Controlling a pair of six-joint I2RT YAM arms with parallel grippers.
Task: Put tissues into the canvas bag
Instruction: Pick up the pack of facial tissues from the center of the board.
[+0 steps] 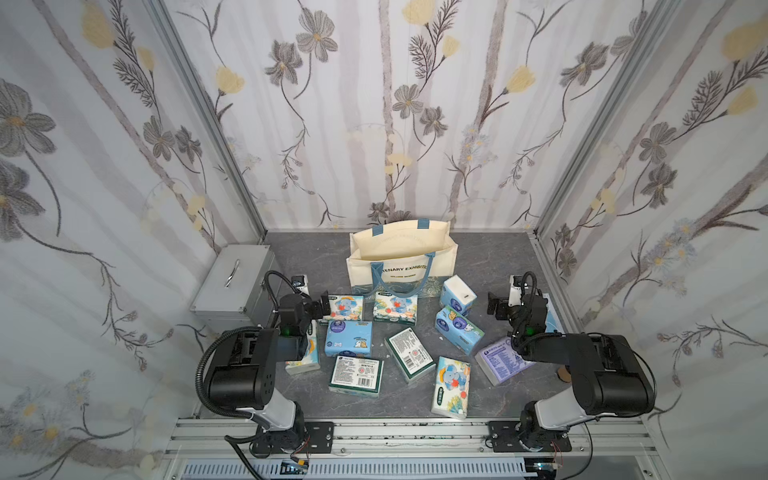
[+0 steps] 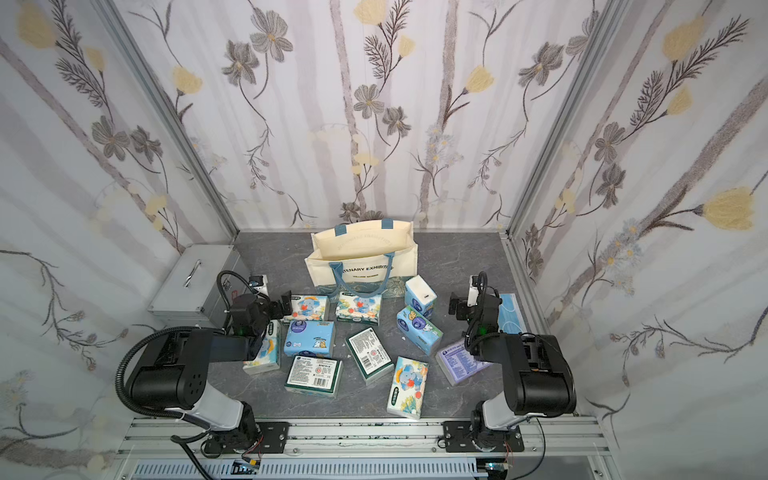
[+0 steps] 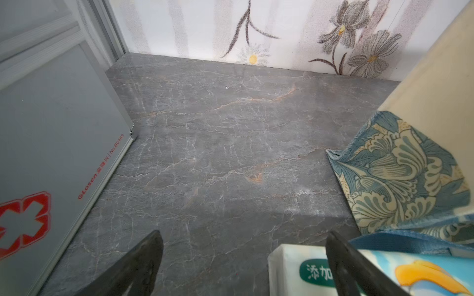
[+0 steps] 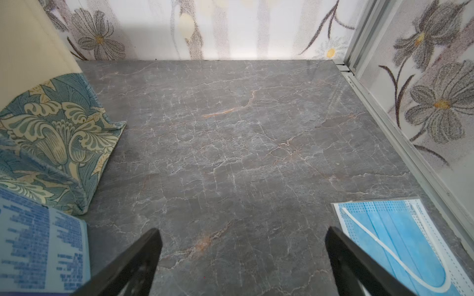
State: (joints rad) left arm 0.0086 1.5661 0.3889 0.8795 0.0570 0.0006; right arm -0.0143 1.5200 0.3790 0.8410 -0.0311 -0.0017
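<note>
The cream canvas bag stands upright and open at the back middle, with its blue handle hanging down the front. Several tissues lie scattered in front of it: elephant-print packs, a light blue pack, green-edged packs and a lavender pack. My left gripper is open beside an elephant pack, whose end reaches one fingertip. My right gripper is open over bare tabletop, right of the bag's patterned band.
A grey metal case stands at the left, close to my left arm. A flat blue face mask lies by the right wall. Floral walls enclose three sides, and a metal rail runs along the front.
</note>
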